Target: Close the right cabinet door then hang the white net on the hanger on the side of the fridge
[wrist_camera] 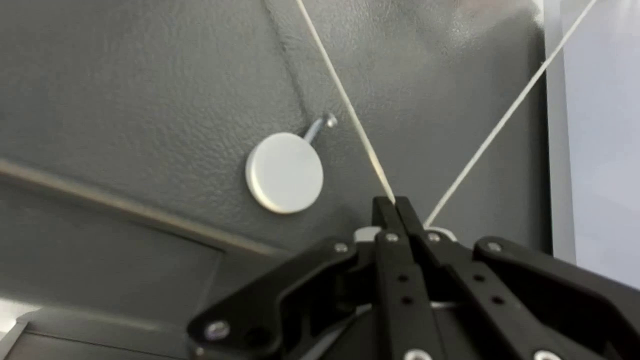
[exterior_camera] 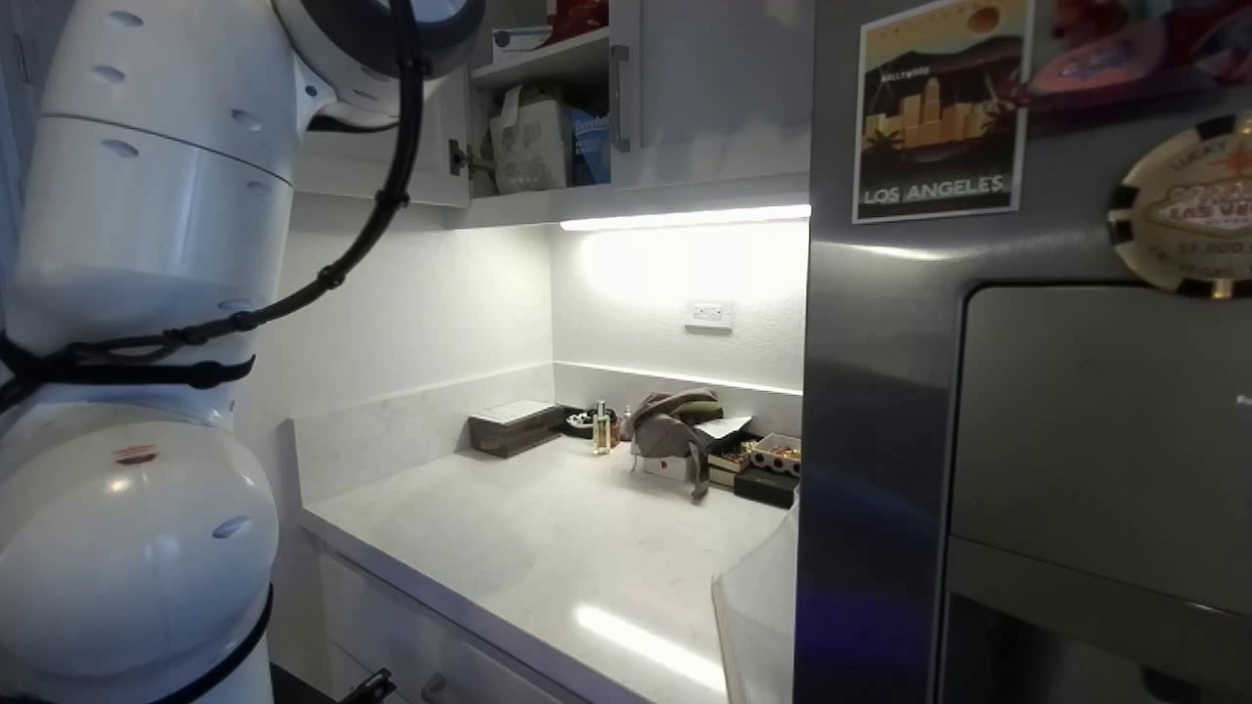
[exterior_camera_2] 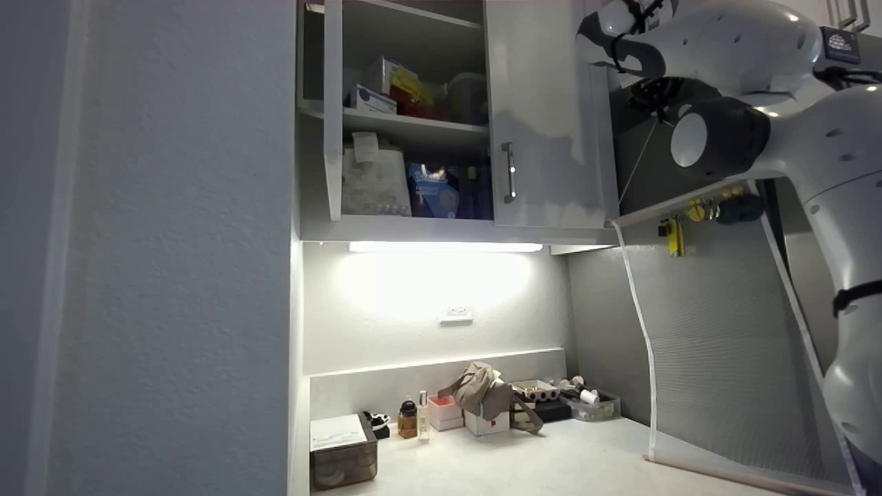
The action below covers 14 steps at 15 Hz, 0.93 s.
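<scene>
The white net (exterior_camera_2: 730, 344) is see-through mesh with white edges and a rod at top and bottom. It hangs by a thin cord beside the fridge (exterior_camera_2: 603, 303); part of it shows in an exterior view (exterior_camera: 765, 606). My gripper (wrist_camera: 393, 201) is shut on the cord, whose two strands run up and away in the wrist view. The gripper (exterior_camera_2: 656, 114) is high, above the net. The hanger (wrist_camera: 285, 172), a white round knob on a metal peg, is left of the fingertips on the grey fridge side (wrist_camera: 150, 100). The right cabinet door (exterior_camera_2: 551, 117) appears shut in both exterior views (exterior_camera: 719, 98).
The left cabinet door (exterior_camera_2: 333, 117) stands open, with shelves of boxes and bags behind it. Yellow and dark magnetic items (exterior_camera_2: 703, 210) sit on the fridge side behind the net. A dark box (exterior_camera_2: 344, 458), bottles and a brown cloth (exterior_camera_2: 479, 393) stand on the counter (exterior_camera_2: 510, 468).
</scene>
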Available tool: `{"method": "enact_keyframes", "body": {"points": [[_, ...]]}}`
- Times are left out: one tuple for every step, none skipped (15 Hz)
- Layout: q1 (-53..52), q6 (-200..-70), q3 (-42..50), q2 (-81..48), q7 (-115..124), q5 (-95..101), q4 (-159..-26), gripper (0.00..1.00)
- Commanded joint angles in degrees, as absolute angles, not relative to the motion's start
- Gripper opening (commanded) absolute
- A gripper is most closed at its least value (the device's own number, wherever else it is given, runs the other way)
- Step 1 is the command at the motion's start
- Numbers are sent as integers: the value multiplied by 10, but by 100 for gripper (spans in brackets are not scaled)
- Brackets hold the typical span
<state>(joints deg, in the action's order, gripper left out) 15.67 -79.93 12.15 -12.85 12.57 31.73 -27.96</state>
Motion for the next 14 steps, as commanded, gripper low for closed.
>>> {"method": "enact_keyframes", "body": {"points": [[164,-747,140,-159,57,258,-183,0],[165,-729,142,-159,43,245,-172,0],[157,-747,127,-115,52,258,-241,0],[157,-742,128,-115,46,258,-236,0],[157,-743,128,-114,42,261,-236,0],[157,-745,129,-113,43,263,-235,0],[157,-750,131,-114,48,267,-233,0],[157,-749,132,-115,49,269,-233,0],[157,-748,133,-116,50,272,-235,0],[159,-750,135,-118,51,273,-237,0],[161,-748,137,-120,51,275,-239,0],[162,-747,140,-122,51,278,-242,0],[176,-716,158,-169,28,254,-164,0],[168,-739,146,-125,45,275,-246,0]]}}
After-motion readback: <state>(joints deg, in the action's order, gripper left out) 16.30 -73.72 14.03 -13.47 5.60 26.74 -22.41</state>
